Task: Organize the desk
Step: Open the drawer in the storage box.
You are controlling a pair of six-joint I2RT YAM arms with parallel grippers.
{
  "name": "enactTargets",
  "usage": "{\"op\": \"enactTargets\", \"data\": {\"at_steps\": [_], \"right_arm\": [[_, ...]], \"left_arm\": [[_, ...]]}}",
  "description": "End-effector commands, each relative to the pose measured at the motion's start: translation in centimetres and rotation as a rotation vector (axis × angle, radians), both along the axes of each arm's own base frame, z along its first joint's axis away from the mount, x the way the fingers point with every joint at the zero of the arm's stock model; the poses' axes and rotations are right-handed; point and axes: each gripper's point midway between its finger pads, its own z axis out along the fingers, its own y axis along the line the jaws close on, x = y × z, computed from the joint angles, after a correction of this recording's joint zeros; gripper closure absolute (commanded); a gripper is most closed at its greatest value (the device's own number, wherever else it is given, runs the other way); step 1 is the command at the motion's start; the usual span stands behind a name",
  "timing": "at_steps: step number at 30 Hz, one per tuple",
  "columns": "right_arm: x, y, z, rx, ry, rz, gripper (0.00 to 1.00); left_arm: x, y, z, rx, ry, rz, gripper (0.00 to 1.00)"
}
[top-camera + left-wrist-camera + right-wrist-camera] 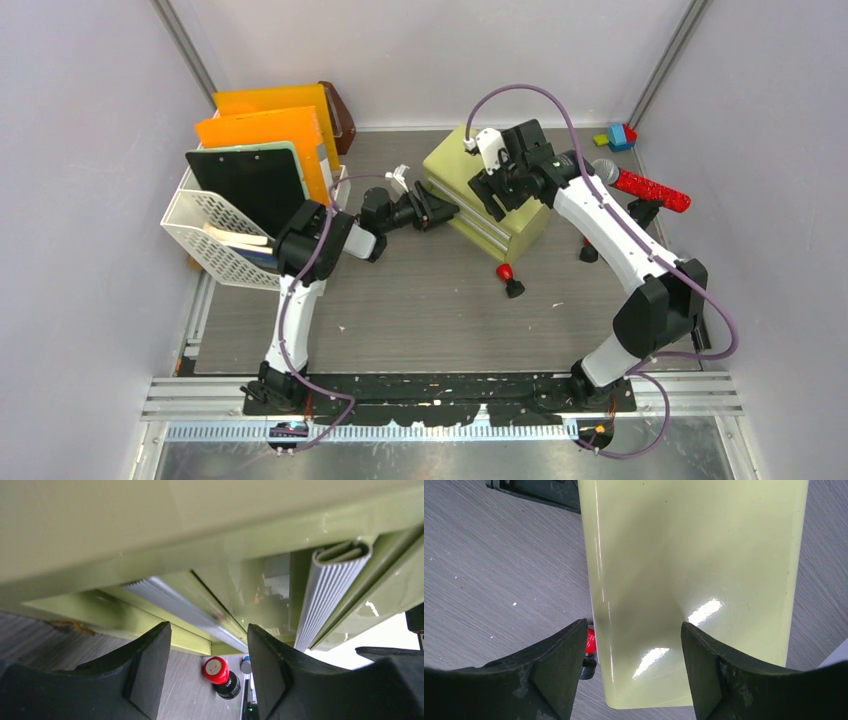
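Your desk [430, 320] spreads out from the rail at the arm bases, wood grain showing nearest you. Further in, a small red-capped item [507, 272] stands just beside the yellow-green drawer cabinet [520, 235]. Your left gripper [209, 630] faces the drawer fronts, jaws apart, with a ribbed grey handle [185, 610] beyond them; contact is hard to judge. Your right gripper [634, 630] hangs spread wide over the cabinet top. Far left sits a white basket [200, 225] holding orange boards [265, 130].
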Motion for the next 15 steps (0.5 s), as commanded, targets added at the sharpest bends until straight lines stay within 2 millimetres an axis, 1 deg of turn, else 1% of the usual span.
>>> {"op": "enactTargets", "data": {"at_steps": [1, 8, 11, 12, 13, 15], "right_arm": [[1.4, 0.6, 1.6, 0.034, -0.054, -0.001, 0.26], [1.4, 0.5, 1.1, 0.027, -0.043, -0.002, 0.26], [1.2, 0.5, 0.6, 0.022, -0.032, 0.000, 0.26], [1.1, 0.5, 0.3, 0.019, -0.027, 0.001, 0.26], [1.1, 0.5, 0.2, 0.019, -0.026, 0.001, 0.26], [1.0, 0.4, -0.2, 0.016, -0.018, 0.001, 0.27]], "left_arm": [[1.1, -0.9, 1.5, -0.059, -0.052, 0.006, 0.43], [1.2, -2.1, 1.2, -0.071, -0.045, -0.014, 0.51], [1.1, -2.2, 1.3, -0.085, -0.042, -0.016, 0.57], [1.1, -2.3, 1.4, -0.089, -0.042, -0.017, 0.62], [1.1, -2.3, 1.4, -0.093, -0.040, -0.017, 0.64], [1.1, -2.3, 1.5, -0.101, -0.038, -0.019, 0.67]]}}
